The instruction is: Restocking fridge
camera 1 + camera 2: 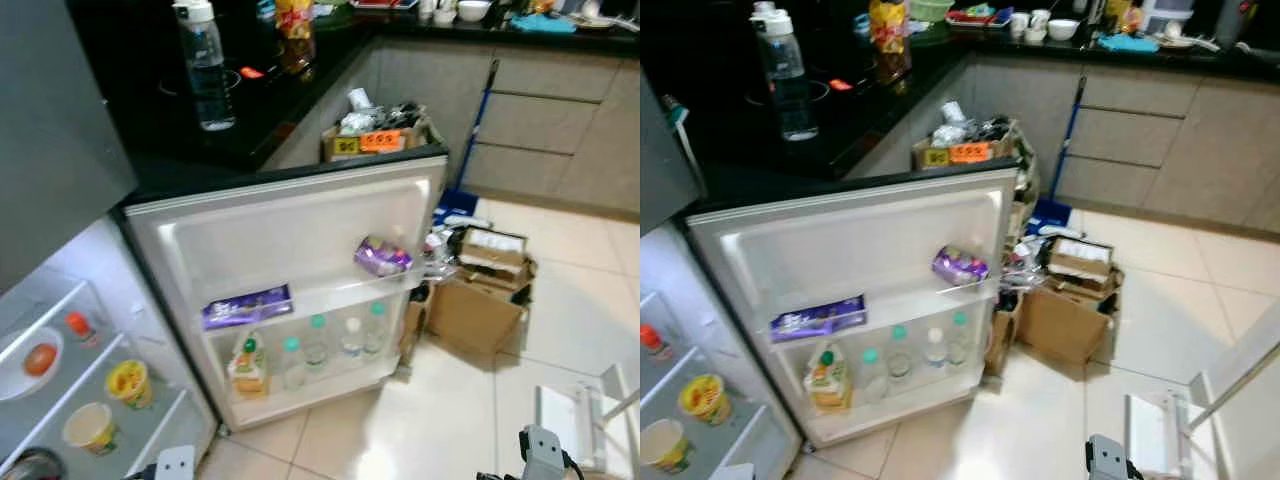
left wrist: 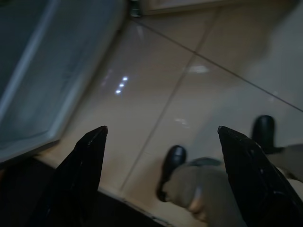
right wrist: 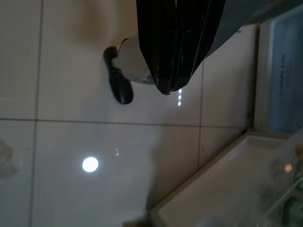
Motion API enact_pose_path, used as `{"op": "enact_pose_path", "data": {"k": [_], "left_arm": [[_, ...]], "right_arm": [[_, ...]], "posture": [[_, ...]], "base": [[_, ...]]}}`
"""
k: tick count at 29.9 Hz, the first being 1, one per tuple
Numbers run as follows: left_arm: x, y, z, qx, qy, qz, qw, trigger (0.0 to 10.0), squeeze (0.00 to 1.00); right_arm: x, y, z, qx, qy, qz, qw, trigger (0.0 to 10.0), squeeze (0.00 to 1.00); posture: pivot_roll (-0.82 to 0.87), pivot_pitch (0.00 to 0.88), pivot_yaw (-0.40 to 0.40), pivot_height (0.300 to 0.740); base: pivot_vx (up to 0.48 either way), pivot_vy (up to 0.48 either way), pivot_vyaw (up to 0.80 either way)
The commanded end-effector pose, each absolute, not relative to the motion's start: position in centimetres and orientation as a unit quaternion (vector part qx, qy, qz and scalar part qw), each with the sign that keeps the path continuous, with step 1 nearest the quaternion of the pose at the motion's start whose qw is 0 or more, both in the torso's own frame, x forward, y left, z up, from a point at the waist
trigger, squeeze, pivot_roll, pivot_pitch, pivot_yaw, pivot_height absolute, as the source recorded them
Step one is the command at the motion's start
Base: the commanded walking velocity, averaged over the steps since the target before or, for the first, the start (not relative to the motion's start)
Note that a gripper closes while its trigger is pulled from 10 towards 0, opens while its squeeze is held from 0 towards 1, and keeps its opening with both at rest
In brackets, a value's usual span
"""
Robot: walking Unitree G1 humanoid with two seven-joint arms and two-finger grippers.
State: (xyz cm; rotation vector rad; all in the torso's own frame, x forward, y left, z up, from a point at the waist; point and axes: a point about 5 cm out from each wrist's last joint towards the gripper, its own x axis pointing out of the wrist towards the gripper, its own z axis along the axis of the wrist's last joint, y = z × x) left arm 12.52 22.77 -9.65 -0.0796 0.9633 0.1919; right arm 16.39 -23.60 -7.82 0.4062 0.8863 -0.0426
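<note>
Left gripper spread wide over floor tiles; right gripper clenched; fridge door open

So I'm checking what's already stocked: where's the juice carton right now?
The juice carton stands in the bottom shelf of the open fridge door, at its left end in the head views, beside the row of water bottles and below the purple packet.

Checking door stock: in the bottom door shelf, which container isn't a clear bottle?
The juice carton at the hinge end of the row: opaque, yellow and green, while the four bottles beside it are clear with pale caps.
</note>
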Motion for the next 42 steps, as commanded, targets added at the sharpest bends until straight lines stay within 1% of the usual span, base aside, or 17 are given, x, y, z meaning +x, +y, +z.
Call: {"op": "enact_pose_path", "data": {"k": [1, 3, 5, 7, 16, 18, 21, 24, 26, 33, 42], "left_arm": [[12.0, 22.8, -9.8, -0.036, 0.472, 0.093, 0.876, 10.0, 0.00], [11.9, 22.8, -9.9, -0.035, 0.473, 0.091, 0.875, 10.0, 0.00], [11.9, 22.8, -9.9, -0.035, 0.473, 0.091, 0.875, 10.0, 0.00], [11.9, 22.8, -9.9, -0.034, 0.474, 0.090, 0.875, 10.0, 0.00], [11.9, 22.7, -9.9, -0.032, 0.475, 0.087, 0.875, 10.0, 0.00], [11.9, 22.7, -9.9, -0.032, 0.475, 0.086, 0.875, 10.0, 0.00], [11.9, 22.7, -9.9, -0.031, 0.476, 0.085, 0.875, 10.0, 0.00], [11.8, 22.7, -9.9, -0.030, 0.476, 0.084, 0.875, 10.0, 0.00], [11.8, 22.7, -9.9, -0.030, 0.477, 0.083, 0.874, 10.0, 0.00], [11.8, 22.7, -9.9, -0.027, 0.479, 0.081, 0.874, 10.0, 0.00], [12.0, 22.6, -9.9, -0.027, 0.477, 0.079, 0.875, 10.0, 0.00]], "right_arm": [[16.1, -23.5, -8.0, 0.191, 0.434, -0.019, 0.880, 10.0, 0.00], [15.9, -23.2, -8.1, 0.164, 0.443, -0.001, 0.881, 10.0, 0.00], [15.9, -23.2, -8.1, 0.164, 0.443, -0.001, 0.881, 10.0, 0.00], [15.7, -23.2, -8.3, 0.136, 0.450, 0.005, 0.883, 10.0, 0.00], [16.3, -22.7, -8.0, 0.117, 0.438, 0.022, 0.891, 10.0, 0.00], [17.1, -22.9, -7.6, 0.077, 0.414, 0.025, 0.907, 10.0, 0.00], [17.3, -22.8, -7.4, 0.076, 0.410, 0.038, 0.908, 10.0, 0.00], [17.2, -22.7, -7.5, 0.113, 0.417, 0.053, 0.900, 10.0, 0.00], [17.0, -22.7, -7.5, 0.122, 0.422, 0.060, 0.897, 10.0, 0.00], [16.1, -22.9, -7.8, 0.119, 0.438, 0.073, 0.888, 10.0, 0.00], [16.2, -23.2, -7.7, 0.124, 0.435, 0.075, 0.889, 10.0, 0.00]], "posture": [[-0.09, 0.000, -0.034, 0.740], [-0.09, 0.000, -0.034, 0.740], [-0.09, 0.000, -0.034, 0.740], [-0.09, 0.000, -0.034, 0.740], [-0.09, 0.000, -0.033, 0.740], [-0.09, 0.000, -0.035, 0.740], [-0.09, 0.000, -0.035, 0.740], [-0.08, 0.000, -0.034, 0.740], [-0.08, 0.000, -0.035, 0.740], [-0.09, 0.000, -0.035, 0.740], [-0.09, 0.000, -0.034, 0.740]], "base": [[0.000, -0.480, 0.00], [0.000, -0.480, 0.00], [0.000, -0.480, 0.00], [0.000, -0.480, 0.00], [0.000, -0.480, 0.00], [0.000, -0.480, 0.00], [0.000, -0.480, 0.00], [0.000, -0.480, 0.00], [0.000, -0.480, 0.00], [0.000, -0.480, 0.78], [0.000, -0.480, 0.78]]}}
